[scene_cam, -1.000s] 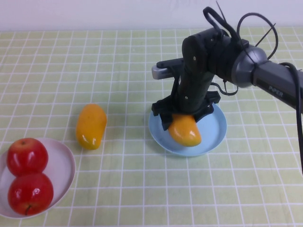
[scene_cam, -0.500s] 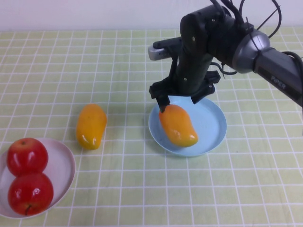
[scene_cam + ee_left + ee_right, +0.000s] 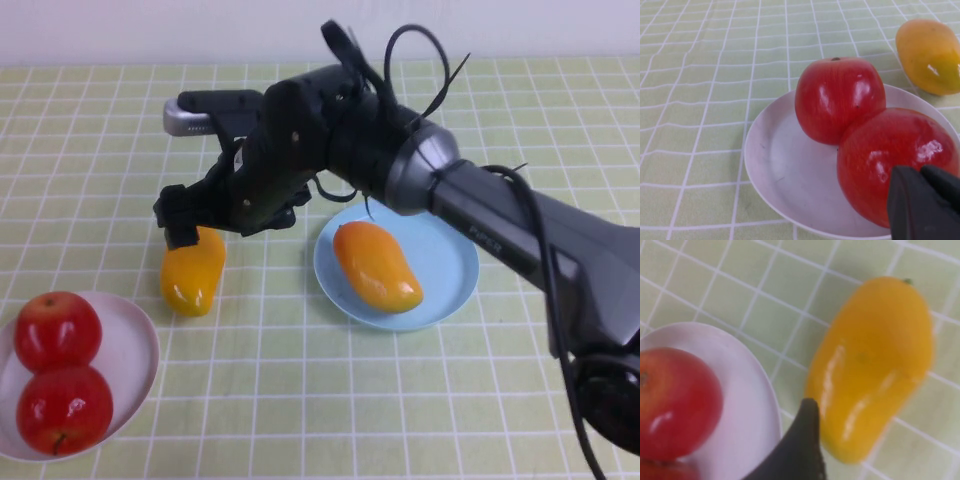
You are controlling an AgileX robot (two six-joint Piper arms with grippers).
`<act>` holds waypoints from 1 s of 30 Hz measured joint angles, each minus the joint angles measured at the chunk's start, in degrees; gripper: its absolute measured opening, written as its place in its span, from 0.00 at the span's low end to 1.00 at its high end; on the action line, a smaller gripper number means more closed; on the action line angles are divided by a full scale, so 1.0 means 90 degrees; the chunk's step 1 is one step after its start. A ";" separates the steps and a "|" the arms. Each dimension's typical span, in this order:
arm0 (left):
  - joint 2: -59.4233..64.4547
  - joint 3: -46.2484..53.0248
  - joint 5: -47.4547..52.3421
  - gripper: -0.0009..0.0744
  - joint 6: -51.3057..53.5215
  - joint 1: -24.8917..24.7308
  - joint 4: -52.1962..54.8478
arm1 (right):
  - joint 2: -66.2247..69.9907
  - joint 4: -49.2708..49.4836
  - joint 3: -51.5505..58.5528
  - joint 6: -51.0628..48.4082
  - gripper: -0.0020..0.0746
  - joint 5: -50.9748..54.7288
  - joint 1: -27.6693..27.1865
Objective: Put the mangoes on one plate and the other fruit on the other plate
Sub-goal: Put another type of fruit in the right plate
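Note:
One mango (image 3: 375,266) lies in the light blue plate (image 3: 446,252). A second mango (image 3: 192,270) lies on the tablecloth, left of that plate. My right gripper (image 3: 226,222) hovers open just above the far end of this second mango, gripping nothing. The right wrist view shows that mango (image 3: 874,362) beside one dark finger (image 3: 801,447). Two red apples (image 3: 57,330) (image 3: 63,408) sit in the white plate (image 3: 132,345) at the front left. My left gripper (image 3: 924,202) is shut and empty, in front of the nearer apple (image 3: 892,157); the other apple (image 3: 839,97) touches it.
A green checked cloth (image 3: 300,400) covers the table. The right arm (image 3: 500,235) stretches across from the right, above the blue plate's far side. In the left wrist view the white plate (image 3: 777,170) has the loose mango (image 3: 930,55) just beyond it.
The right gripper let go of the mango in the blue plate, rose, and swung left across the table to hang over the mango on the cloth. The apples have not moved.

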 joint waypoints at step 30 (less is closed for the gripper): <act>0.0000 0.0000 0.0000 0.02 0.0000 0.0000 0.0000 | 0.1632 -0.0169 -0.1085 -0.0128 0.76 -0.0630 0.0150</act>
